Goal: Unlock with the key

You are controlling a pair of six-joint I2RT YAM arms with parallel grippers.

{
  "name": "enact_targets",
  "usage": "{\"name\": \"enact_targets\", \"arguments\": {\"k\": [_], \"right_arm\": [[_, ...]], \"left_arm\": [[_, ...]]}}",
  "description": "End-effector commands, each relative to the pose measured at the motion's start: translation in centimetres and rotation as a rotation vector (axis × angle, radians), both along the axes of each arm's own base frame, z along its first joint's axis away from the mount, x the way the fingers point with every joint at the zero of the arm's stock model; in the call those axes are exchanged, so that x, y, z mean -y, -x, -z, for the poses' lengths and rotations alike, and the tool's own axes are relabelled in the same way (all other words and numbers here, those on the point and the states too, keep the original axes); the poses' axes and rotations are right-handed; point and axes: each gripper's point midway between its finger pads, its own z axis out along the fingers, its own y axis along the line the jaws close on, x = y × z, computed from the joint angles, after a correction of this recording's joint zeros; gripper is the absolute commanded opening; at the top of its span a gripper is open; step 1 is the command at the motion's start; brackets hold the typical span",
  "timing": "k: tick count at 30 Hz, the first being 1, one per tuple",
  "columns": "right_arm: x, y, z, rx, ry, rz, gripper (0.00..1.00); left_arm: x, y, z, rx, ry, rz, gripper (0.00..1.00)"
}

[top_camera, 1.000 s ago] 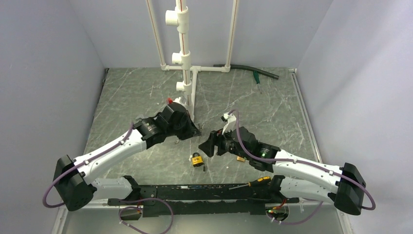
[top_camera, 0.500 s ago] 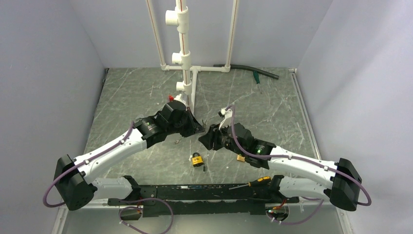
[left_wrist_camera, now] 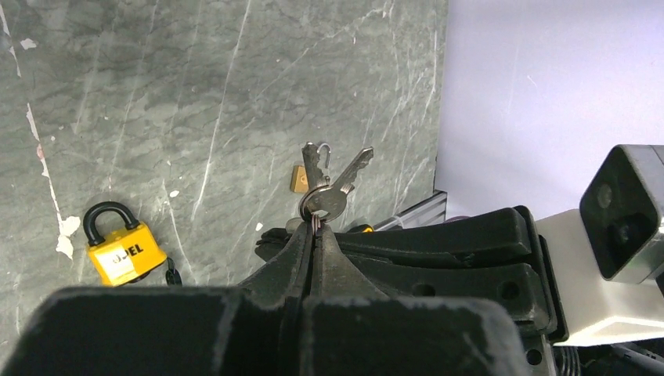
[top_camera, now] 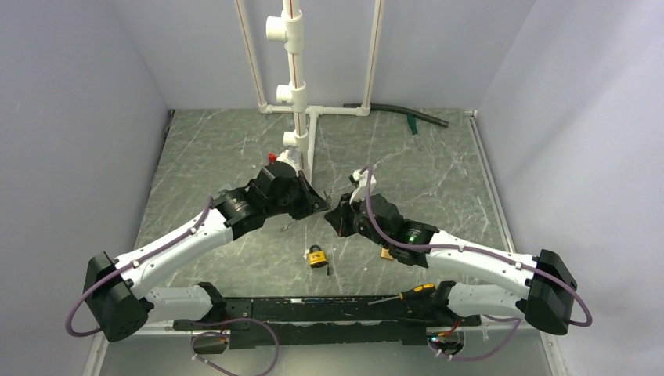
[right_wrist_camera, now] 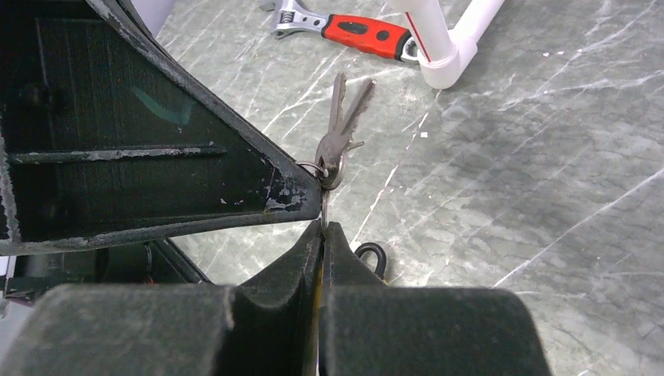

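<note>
Silver-grey key [left_wrist_camera: 325,188] bunch on a thin wire ring, held up in the air between the two arms, above the grey marbled table [top_camera: 219,149]. The blades fan upward and apart.

Left gripper [left_wrist_camera: 315,235] – fingers pressed flat together, clamped on the bottom of the ring, bunch standing just above the tips. Right gripper [right_wrist_camera: 322,231] – jaws also squeezed tight. A thin sliver of the ring, seen edge-on, runs down into the seam between its tips, so it pinches the same ring from the opposite side. The two fingertip pairs meet nose to nose at the ring, touching or nearly so; I cannot tell which.

Yellow padlock [top_camera: 316,256] with a black shackle lies on the table, nearer the arm bases than the grippers and well apart from the key, with nothing holding it. Whether the shackle is latched is too small to tell.

Other items: a small brass piece [left_wrist_camera: 297,178] on the table past the key in the left wrist view; a red-handled wrench [right_wrist_camera: 352,31] lying by the foot of the white pipe frame [top_camera: 296,94]; a black-and-yellow screwdriver [top_camera: 407,294] resting on the black rail at the near edge; a dark hose [top_camera: 399,113] along the far edge.
</note>
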Motion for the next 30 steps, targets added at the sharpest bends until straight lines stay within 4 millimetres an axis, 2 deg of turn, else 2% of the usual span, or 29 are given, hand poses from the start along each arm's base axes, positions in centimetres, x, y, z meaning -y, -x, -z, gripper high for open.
{"name": "enact_targets", "arguments": {"k": [1, 5, 6, 7, 10, 11, 13, 15, 19, 22, 24, 28, 30], "right_arm": [[-0.7, -0.4, -3.4, 0.048, -0.07, 0.004, 0.0], [-0.3, 0.2, -4.0, 0.059, -0.056, -0.026, 0.0], [-0.1, 0.5, -4.0, 0.061, -0.038, -0.04, 0.0], [0.1, 0.8, -4.0, 0.059, -0.021, -0.058, 0.0], [0.7, 2.1, -3.7, 0.029, 0.071, -0.127, 0.0], [0.9, 2.3, -3.5, 0.013, 0.11, -0.14, 0.0], [1.4, 2.8, -2.3, -0.052, 0.207, -0.154, 0.0], [1.4, 3.6, -1.6, -0.124, 0.274, -0.194, 0.0], [1.4, 6.8, -0.3, -0.315, 0.384, -0.33, 0.0], [1.4, 9.1, -0.5, -0.41, 0.391, -0.421, 0.0], [1.2, 10.5, -1.7, -0.424, 0.355, -0.494, 0.0], [0.4, 13.7, -5.8, -0.375, 0.198, -0.71, 0.0], [0.6, 15.1, -6.6, -0.384, 0.177, -0.784, 0.0]], "left_arm": [[0.5, 0.5, -1.6, 0.017, 0.075, 0.016, 0.0], [0.0, 0.8, -1.3, 0.018, 0.061, 0.014, 0.01], [-0.3, 0.9, -1.2, 0.018, 0.051, 0.011, 0.05], [-0.5, 1.0, -1.1, 0.02, 0.041, 0.01, 0.14], [-1.5, 1.5, -0.9, 0.036, 0.007, 0.016, 0.59], [-1.8, 1.6, -0.9, 0.043, -0.001, 0.016, 0.69], [-2.6, 2.0, -0.7, 0.068, -0.022, 0.027, 0.75], [-3.4, 2.4, -0.6, 0.095, -0.055, 0.041, 0.76], [-5.4, 3.7, -0.5, 0.145, -0.147, 0.104, 0.71], [-6.3, 4.9, -0.9, 0.268, -0.133, 0.174, 0.69], [-5.6, 6.4, -1.6, 0.359, -0.057, 0.278, 0.66], [-4.5, 9.7, -2.2, 0.466, 0.076, 0.475, 0.55], [-3.2, 11.8, -3.2, 0.527, 0.185, 0.616, 0.58]]}}
